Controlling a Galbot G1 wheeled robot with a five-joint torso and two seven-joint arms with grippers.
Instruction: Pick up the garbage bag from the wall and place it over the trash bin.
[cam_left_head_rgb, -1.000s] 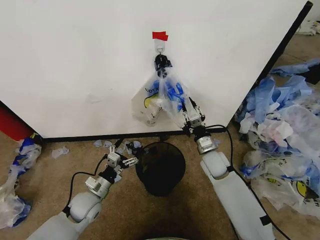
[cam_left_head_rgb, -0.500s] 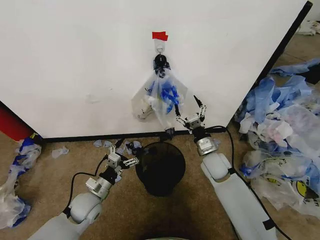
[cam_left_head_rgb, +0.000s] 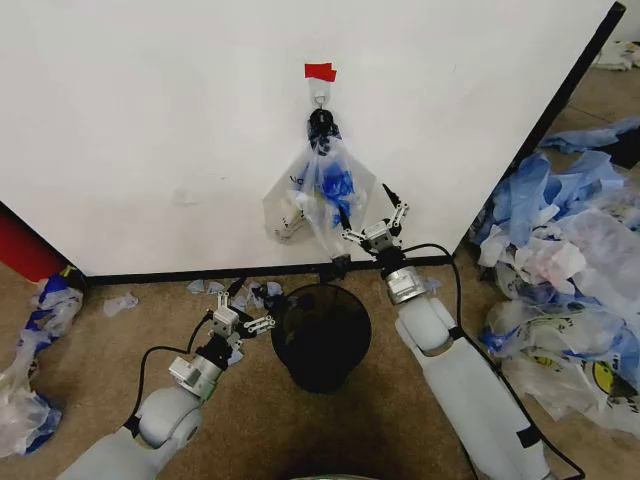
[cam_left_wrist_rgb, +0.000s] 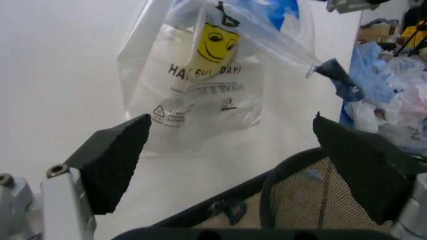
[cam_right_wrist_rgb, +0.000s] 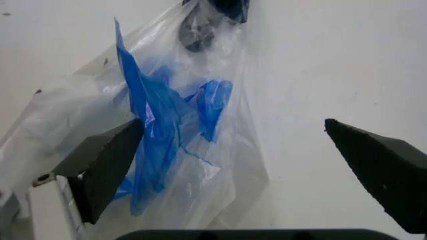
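The garbage bag (cam_left_head_rgb: 318, 195) hangs from a small hook under red tape (cam_left_head_rgb: 320, 71) on the white wall (cam_left_head_rgb: 150, 120); it is translucent with blue plastic inside. My right gripper (cam_left_head_rgb: 368, 210) is open just right of and below the bag, close to its lower edge, holding nothing. In the right wrist view the bag (cam_right_wrist_rgb: 167, 135) hangs ahead between the open fingers (cam_right_wrist_rgb: 103, 165). The black mesh trash bin (cam_left_head_rgb: 320, 335) stands on the floor below the bag. My left gripper (cam_left_head_rgb: 250, 303) is open, low and left of the bin. The left wrist view shows the bag's smiley face (cam_left_wrist_rgb: 213, 42) and the bin's rim (cam_left_wrist_rgb: 293, 170).
Heaps of blue and clear plastic bags (cam_left_head_rgb: 565, 260) cover the floor at the right. Small blue scraps (cam_left_head_rgb: 235, 292) lie along the wall's black base trim. A red object (cam_left_head_rgb: 25, 250) and more bags (cam_left_head_rgb: 30, 395) sit at the left. Bare carpet surrounds the bin.
A second ago my right gripper was up against the bag's lower right corner; it opened and drew back, then shifted slightly left toward the bag. The bag fell back narrower. Left arm barely moved.
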